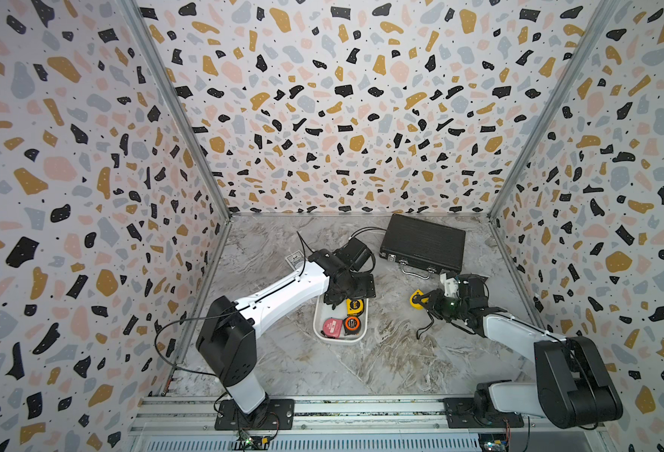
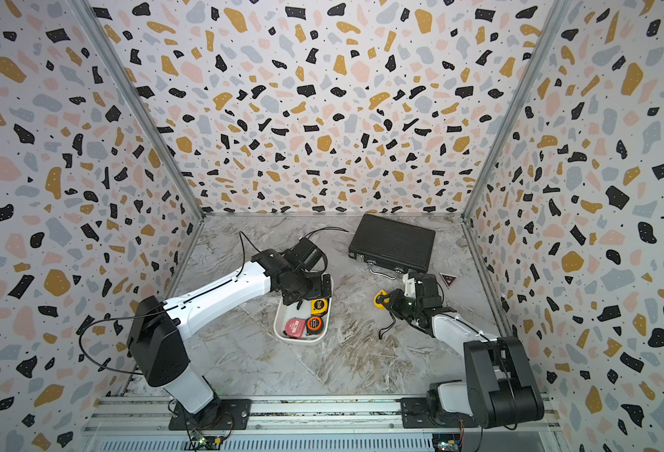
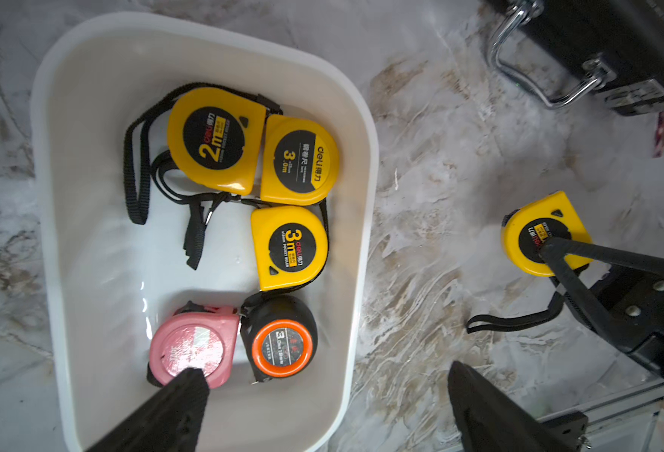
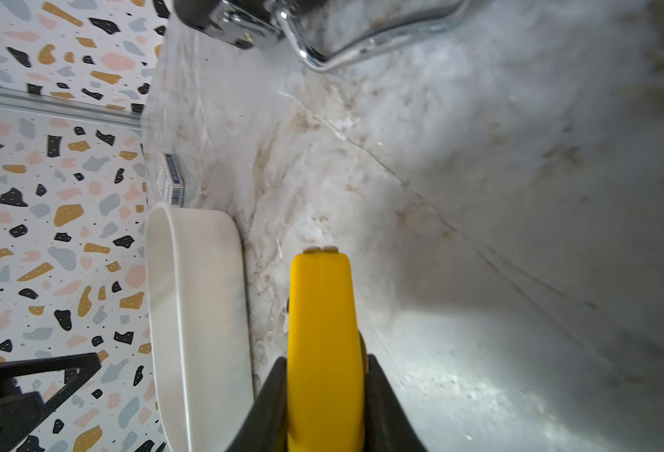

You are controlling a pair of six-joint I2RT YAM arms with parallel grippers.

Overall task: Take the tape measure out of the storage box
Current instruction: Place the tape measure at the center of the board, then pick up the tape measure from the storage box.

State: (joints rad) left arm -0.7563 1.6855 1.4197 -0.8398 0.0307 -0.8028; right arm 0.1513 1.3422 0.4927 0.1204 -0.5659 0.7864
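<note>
Five tape measures sit in the white storage box (image 3: 361, 164): three yellow, one pink (image 3: 189, 344), one black-and-orange (image 3: 281, 344). The sixth, a yellow tape measure (image 4: 322, 313), is out of the box, off to its right over the table (image 3: 440, 156) and clear of the rim.

Right fingers (image 4: 271, 399) are clamped on its two flat faces, with the case edge-on to the wrist view and the strap trailing on the table. Can't tell if the case itself touches down.

Left fingers (image 3: 178, 403) are spread fully wide, hold nothing and hover above the box. In the wrist view one tip lines up with the pink tape and the other falls outside the rim.

My read: the right arm only needs to let go. For another pick the left arm is nearer. The box's long axis runs away from the bases, and the left fingers straddle across it.
</note>
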